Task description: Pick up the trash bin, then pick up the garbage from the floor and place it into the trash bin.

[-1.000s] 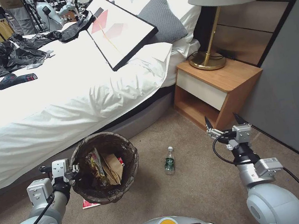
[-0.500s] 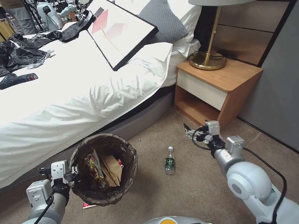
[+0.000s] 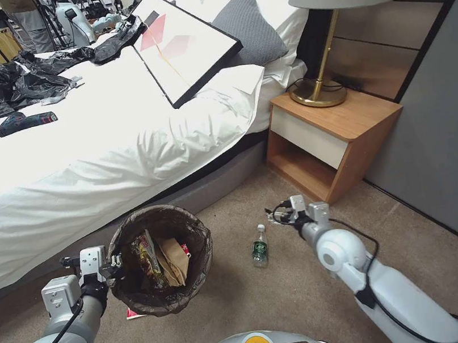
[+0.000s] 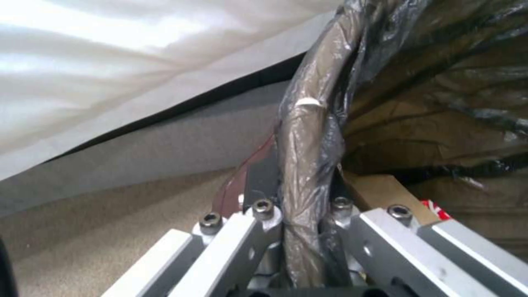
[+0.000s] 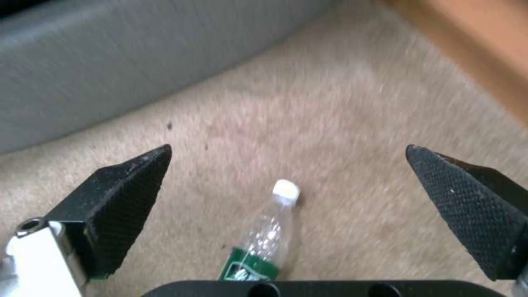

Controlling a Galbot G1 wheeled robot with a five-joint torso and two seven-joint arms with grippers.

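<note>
Small clear plastic bottle w/ green label and white cap [image 3: 259,246] lies on its side on the beige short-pile carpet floor [image 3: 294,299], between the round trash bin lined w/ a dark see-through bag [image 3: 160,257] and the wooden nightstand [image 3: 331,136]. Its long axis runs roughly away from the robot, cap toward the bed [image 3: 94,151]. Right pincer [image 3: 273,216] hangs just beside the cap end, to the bottle's right and a bit beyond it; in the right wrist view its black textured fingers [image 5: 132,198] are spread wide w/ the bottle between them but lower down, apart, no contact. Right arm is the nearer one by far, stretched fwd and low, wrist angled down at the carpet. Judgement: closing across the body needs the pincer brought down and slightly back over the label. Left pincer [image 3: 113,263] is clenched on the bin's bag-wrapped rim, holding the bin up by the bed's edge; wrappers and brown paper already lie inside.
</note>
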